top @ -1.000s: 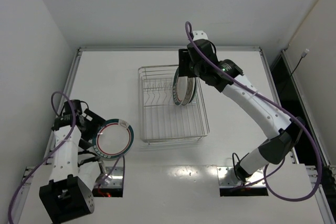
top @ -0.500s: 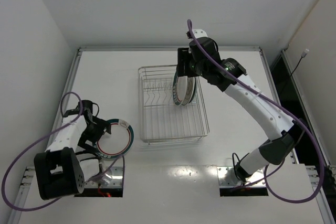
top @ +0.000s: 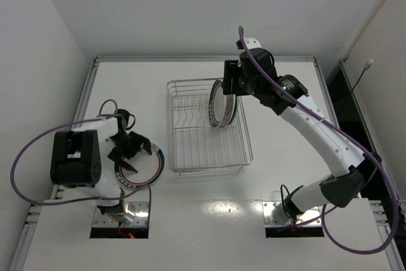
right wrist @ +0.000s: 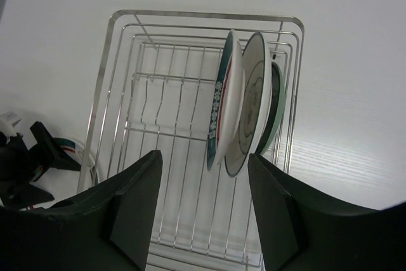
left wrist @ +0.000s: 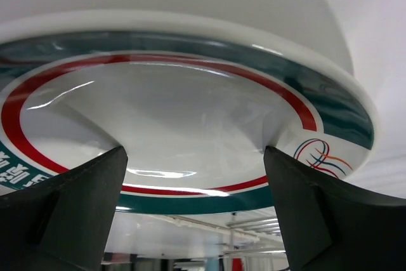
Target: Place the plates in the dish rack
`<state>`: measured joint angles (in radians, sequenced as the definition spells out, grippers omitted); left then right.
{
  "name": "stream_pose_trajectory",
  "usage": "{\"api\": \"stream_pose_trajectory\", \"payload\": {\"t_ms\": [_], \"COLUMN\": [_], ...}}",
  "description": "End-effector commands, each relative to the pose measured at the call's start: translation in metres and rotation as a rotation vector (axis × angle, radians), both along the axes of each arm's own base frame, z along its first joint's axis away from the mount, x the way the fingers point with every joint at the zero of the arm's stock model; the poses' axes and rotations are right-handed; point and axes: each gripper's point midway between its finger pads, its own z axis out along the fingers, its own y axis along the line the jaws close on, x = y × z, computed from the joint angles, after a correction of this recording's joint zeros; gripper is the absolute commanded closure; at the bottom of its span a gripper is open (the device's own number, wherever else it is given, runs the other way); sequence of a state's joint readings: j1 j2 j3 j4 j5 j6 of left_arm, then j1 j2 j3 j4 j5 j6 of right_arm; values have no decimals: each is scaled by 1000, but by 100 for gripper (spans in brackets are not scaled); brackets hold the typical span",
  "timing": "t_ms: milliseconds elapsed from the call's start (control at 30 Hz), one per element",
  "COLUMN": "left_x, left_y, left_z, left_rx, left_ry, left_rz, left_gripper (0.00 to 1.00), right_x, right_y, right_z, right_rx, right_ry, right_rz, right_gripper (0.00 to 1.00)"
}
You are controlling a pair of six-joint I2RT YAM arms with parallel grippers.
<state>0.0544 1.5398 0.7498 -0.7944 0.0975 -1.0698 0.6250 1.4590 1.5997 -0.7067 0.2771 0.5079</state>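
The right wrist view shows three plates (right wrist: 244, 109) upright in the dish rack (right wrist: 190, 13) under the empty, half-open right gripper (right wrist: 204, 157), while the left gripper (left wrist: 193, 150) gapes astride a banded plate (left wrist: 304, 103).

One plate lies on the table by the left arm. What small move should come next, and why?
Probably close the left gripper on the banded plate: its jaws stand open with the plate right ahead between them, and that plate lies flat on the table, outside the dish rack.
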Motion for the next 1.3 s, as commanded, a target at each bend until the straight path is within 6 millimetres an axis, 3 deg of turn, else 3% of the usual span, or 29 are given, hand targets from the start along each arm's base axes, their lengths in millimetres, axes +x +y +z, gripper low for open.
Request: {"api": "stream_pose_trajectory", "payload": {"t_ms": [0,33,133,233,300,400,500,533,600,633,700,800,833,900,1000,1200,1267], "left_x": [45,62,84,121,138,151,154,156,138,132,104,83,68,56,49,29,31], "left_y": [6,6,8,10,17,29,40,49,53,51,50,36,33,31,27,17,14], "left_z": [-26,-19,-20,-22,-19,0,36,62,73,92,78,78,66,64,61,31,24], "left_rx": [91,93,120,133,149,202,252,293,316,308,261,147,132,123,103,51,31], "left_ry": [-66,-92,-106,-141,-168,-186,-266,-333,-352,-412,-394,-445,-422,-454,-476,-390,-394], "left_rz": [-38,-47,-65,-103,-120,-128,-119,-96,-72,-56,-27,-16,-5,14,23,35,31], "left_gripper": [13,13,13,18,28,29,29,29,26,20,17,16,16,16,13,13,13], "right_x": [1,1,1,0,0,1,-2,-2,-1,-1,-2,-1,-1,-2,-2,0,-1], "right_y": [-6,-6,-11,-13,-13,-15,-16,-14,-16,-13,-11,-9,-9,-8,-8,-7,-5], "right_z": [13,9,8,8,4,3,4,0,2,4,4,0,0,0,0,-3,-3], "right_rx": [36,31,30,42,36,40,50,53,63,73,78,77,77,81,81,76,80], "right_ry": [-37,-29,-28,-27,-18,-16,-22,-18,-26,-32,-29,-18,-18,-16,-16,-8,-5], "right_rz": [-8,-8,-19,-12,-12,-14,-6,1,0,10,19,27,27,35,35,34,42], "right_gripper": [46,46,46,46,46,46,46,46,46,46,46,46,46,46,46,46,46]}}
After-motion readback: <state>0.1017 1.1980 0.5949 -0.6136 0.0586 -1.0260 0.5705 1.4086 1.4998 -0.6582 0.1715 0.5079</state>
